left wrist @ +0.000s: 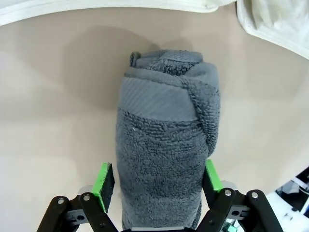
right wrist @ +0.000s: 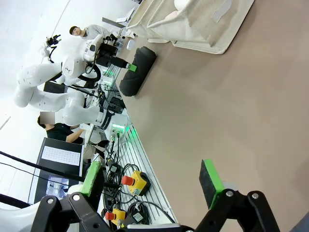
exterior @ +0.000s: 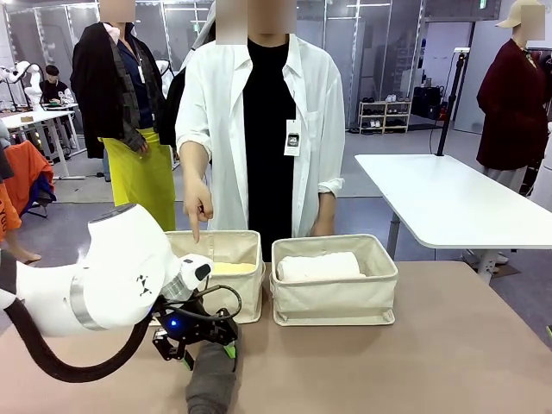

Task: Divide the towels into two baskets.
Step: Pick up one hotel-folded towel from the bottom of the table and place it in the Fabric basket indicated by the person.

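Green pads of the left gripper [left wrist: 157,186] sit spread on either side of the rolled dark grey terry towel [left wrist: 166,145], the jaws wide and straddling its middle; whether the pads press the cloth or merely flank it cannot be told. From the front, that gripper [exterior: 197,338] is low over the towel [exterior: 212,384], which lies flat on the beige surface [exterior: 414,362] just in front of the left beige canvas basket [exterior: 237,272]. The roll is tight, a smooth woven band crossing its fluffy pile near the far end. The right gripper [right wrist: 152,181] hangs above bare surface with jaws wide apart and nothing between them. A pale yellow towel [exterior: 231,268] lies inside the left basket, and a white rolled towel [exterior: 319,266] inside the right beige canvas basket [exterior: 335,297]; the two baskets stand side by side. A person in a white shirt at the far side points a finger of one hand [exterior: 197,205] down at the left basket.
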